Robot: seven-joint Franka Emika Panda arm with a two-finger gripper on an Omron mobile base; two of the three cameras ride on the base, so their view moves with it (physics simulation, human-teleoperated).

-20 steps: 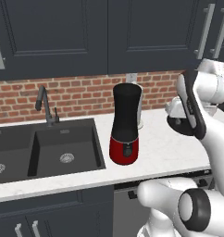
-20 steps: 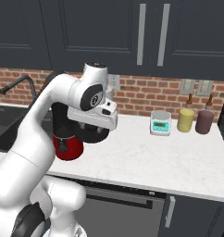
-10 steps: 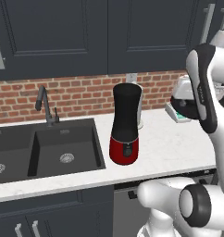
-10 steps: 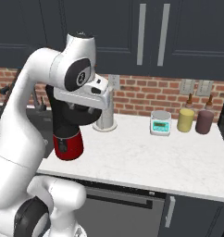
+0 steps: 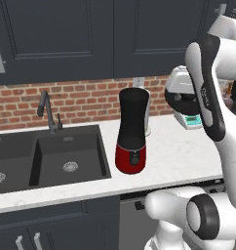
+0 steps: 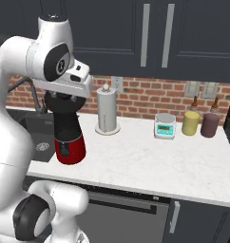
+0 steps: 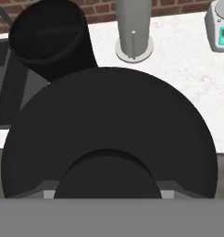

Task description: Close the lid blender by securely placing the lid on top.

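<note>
The blender (image 5: 132, 133) stands on the counter beside the sink, its dark jar (image 6: 65, 122) on a red base (image 6: 69, 150), the top open (image 7: 48, 33). My gripper (image 5: 182, 97) is shut on the black lid (image 7: 109, 134), holding it by the centre knob (image 7: 107, 173). The lid (image 6: 64, 100) hangs about level with the jar's rim, off to the blender's right. In the hand view the jar's mouth lies up and to the left of the lid. My fingertips show on either side of the knob.
A paper towel holder (image 6: 107, 110) stands behind the blender. A small scale (image 6: 164, 126), a yellow jar (image 6: 190, 121) and a maroon jar (image 6: 210, 123) line the brick wall to the right. The black sink (image 5: 47, 158) with its tap (image 5: 47, 110) lies left.
The arm has risen and swung left, carrying the lid up from lower on the right to rim height nearer the blender. The blender has stayed put.
</note>
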